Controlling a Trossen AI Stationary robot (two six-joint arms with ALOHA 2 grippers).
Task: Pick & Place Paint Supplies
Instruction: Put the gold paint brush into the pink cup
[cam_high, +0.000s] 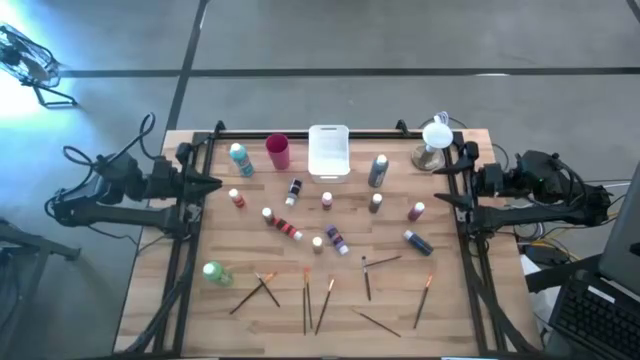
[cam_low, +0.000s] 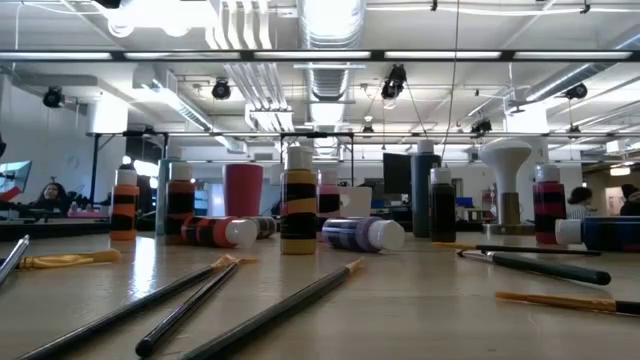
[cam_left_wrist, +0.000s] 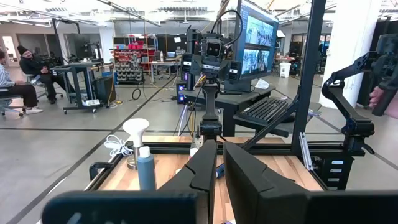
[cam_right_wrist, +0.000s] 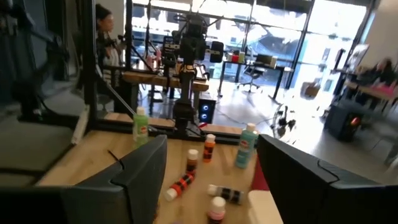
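My left gripper pinched near-shut, empty; my right gripper spread wide, empty — small white-capped paint bottles and thin long-handled brushes between them, untouched.

My tabletop is pale planked wood with a smooth, faintly shiny finish; from the low camera I see ceiling lights mirrored in it. Behind its middle, the tray looks like milky, see-through plastic, and the cup just beside the tray is matt magenta plastic. The paint bottles in front of the tray are glossy plastic with smooth white caps. The brushes nearest me have dark, slightly glossy handles. My right claw has matt dark plastic-looking fingers.
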